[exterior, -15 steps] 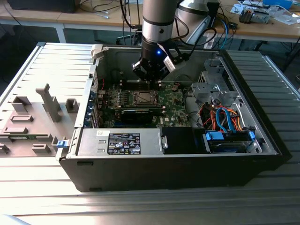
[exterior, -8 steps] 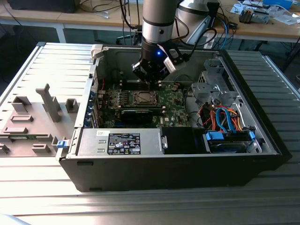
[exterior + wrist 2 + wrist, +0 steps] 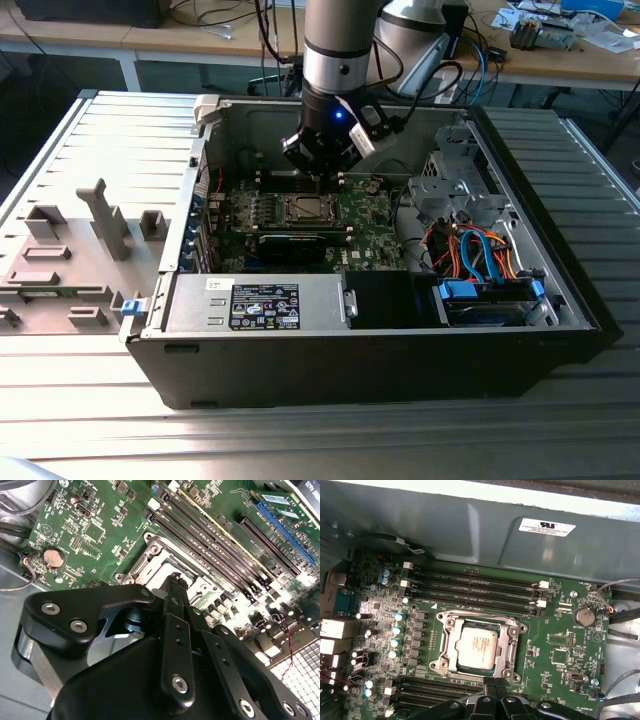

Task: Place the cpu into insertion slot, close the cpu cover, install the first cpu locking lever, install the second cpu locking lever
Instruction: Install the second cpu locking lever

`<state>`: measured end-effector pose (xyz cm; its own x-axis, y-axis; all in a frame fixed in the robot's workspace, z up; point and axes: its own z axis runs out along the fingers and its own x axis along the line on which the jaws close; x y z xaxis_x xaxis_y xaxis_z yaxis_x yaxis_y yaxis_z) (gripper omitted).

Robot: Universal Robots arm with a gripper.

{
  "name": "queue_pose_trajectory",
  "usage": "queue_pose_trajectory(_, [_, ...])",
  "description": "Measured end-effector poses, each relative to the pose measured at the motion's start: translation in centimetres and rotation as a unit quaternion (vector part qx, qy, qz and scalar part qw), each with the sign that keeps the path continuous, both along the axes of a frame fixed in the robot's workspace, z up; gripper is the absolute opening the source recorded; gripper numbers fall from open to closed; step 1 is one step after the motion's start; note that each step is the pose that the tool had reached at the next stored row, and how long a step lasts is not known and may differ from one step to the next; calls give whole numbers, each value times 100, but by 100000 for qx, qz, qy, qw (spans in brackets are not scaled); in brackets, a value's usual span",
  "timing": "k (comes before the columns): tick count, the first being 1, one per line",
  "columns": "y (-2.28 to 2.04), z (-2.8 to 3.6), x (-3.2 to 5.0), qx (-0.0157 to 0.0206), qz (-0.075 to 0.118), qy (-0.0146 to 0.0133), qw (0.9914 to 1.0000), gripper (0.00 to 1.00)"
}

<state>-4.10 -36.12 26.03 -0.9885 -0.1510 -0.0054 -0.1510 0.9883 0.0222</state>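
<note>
Sitting flat in the insertion slot, the cpu shows its silver-grey face upward in the first wrist view, square to the socket and with no corner raised. The cpu cover, a thin silver frame, appears to lie down around it, with the chip's face showing through the cut-out. I cannot tell whether either locking lever is hooked under its catch.

The gripper hangs just beside the socket edge that faces away from the upper bank of memory slots. Its jaws look drawn together with nothing between them, forming one narrow tip. In the second wrist view that tip stands close over the frame's rim, though contact cannot be confirmed.

Judging from this, the work in hand is pressing on the cover or a lever with the closed tip. To do it well, the push should go straight down on bare metal at the rim, never on the chip's face. It should be slow, so the tip does not skid onto the green motherboard and its small parts. The lower memory slots lie close to the fingers, so sideways travel should be kept short.
</note>
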Motion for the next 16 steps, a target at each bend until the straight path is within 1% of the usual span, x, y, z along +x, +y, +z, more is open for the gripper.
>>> queue_pose_trajectory(3, [-23, -59, 0, 30, -3, -3, 100000, 11])
queue_pose_trajectory(5, [-67, -118, 0, 136, -4, -1, 100000, 11])
queue_pose_trajectory(6, [-77, -132, 0, 222, 1, -5, 100000, 11])
queue_pose_trajectory(8, [-167, -158, 0, 1640, -1, -2, 99987, 11])
queue_pose_trajectory(9, [-199, -162, 0, 2107, 3, 1, 99978, 11])
queue_pose_trajectory(10, [-264, -175, 0, 3009, -2, -2, 99955, 11])
queue_pose_trajectory(11, [-304, -188, -1, 3599, 2, 1, 99935, 11])
queue_pose_trajectory(12, [-318, -199, -6, 3853, 1, -4, 99926, 11])
queue_pose_trajectory(14, [-328, -226, -43, 4114, 0, -3, 99915, 11])
queue_pose_trajectory(16, [-338, -260, -97, 4232, 2, 7, 99910, 11])
